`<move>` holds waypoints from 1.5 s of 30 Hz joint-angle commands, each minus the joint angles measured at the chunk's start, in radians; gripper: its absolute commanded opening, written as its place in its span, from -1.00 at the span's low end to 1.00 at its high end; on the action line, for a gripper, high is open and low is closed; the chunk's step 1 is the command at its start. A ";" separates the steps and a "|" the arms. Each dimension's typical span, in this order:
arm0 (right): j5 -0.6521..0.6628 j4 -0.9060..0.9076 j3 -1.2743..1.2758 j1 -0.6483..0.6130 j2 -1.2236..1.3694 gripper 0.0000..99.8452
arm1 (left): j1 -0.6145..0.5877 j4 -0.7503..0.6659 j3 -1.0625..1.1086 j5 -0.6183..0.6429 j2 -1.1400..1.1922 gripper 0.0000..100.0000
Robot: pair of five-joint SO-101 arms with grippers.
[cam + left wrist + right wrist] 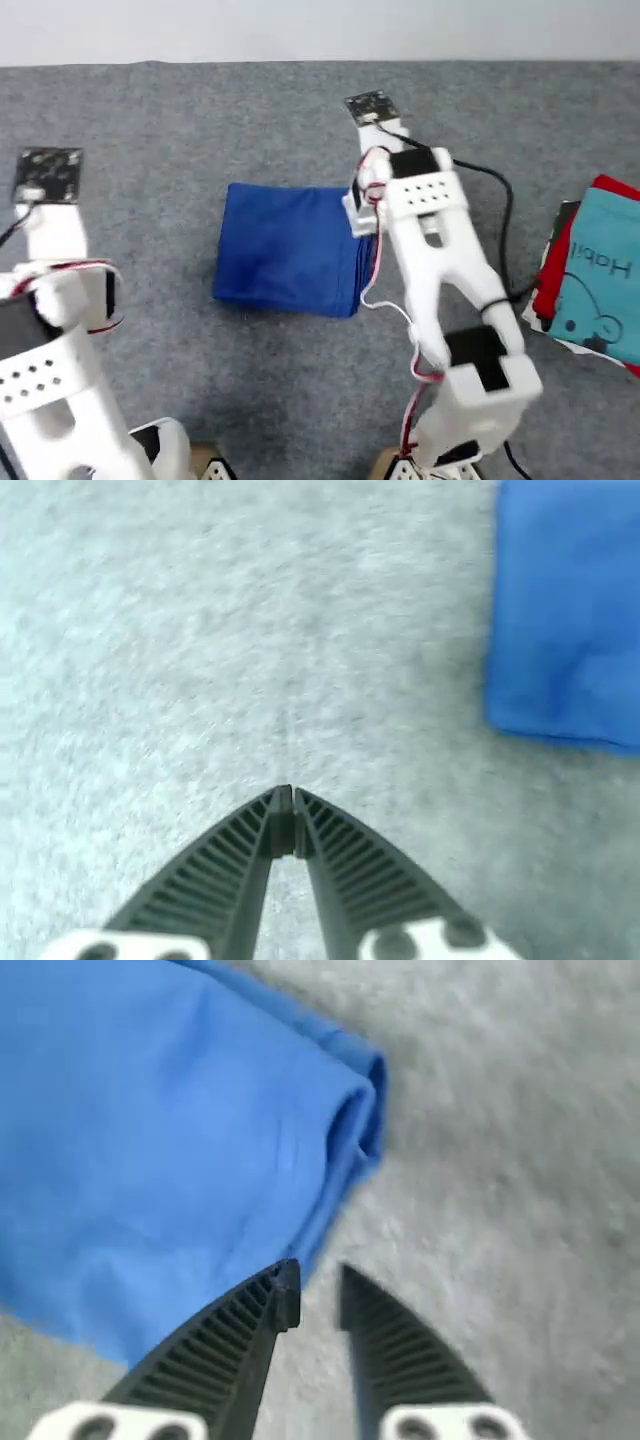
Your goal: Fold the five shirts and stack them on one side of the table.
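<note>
blue shirt (290, 250): folded, soft, light, limp; pinch thru all layers at edge.
R gripper (316, 1288): jaws slightly apart, by shirt edge.
L gripper (284, 802): jaws together.

The teal shirt (603, 285) at the right edge of the bench (180, 110) carries dark lettering, turned about and partly cut off, not legible whole.

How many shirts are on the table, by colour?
blue shirt: 1
teal shirt: 1
red shirt: 1
Total: 3 that can be told apart. Any layers lower in the right-edge pile are unclear.
</note>
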 commanded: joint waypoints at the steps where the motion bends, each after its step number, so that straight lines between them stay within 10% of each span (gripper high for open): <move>1: -0.083 -0.015 -0.189 -0.010 0.093 -0.65 | -0.087 -0.081 0.067 -0.012 -0.029 -0.99; 14: -0.101 0.081 -0.647 -0.030 0.395 -0.68 | -0.207 -0.224 0.312 -0.012 -0.029 -0.99; 45: -0.015 -0.042 -0.669 -0.007 0.450 -0.98 | -0.207 -0.242 0.341 -0.012 -0.028 -0.99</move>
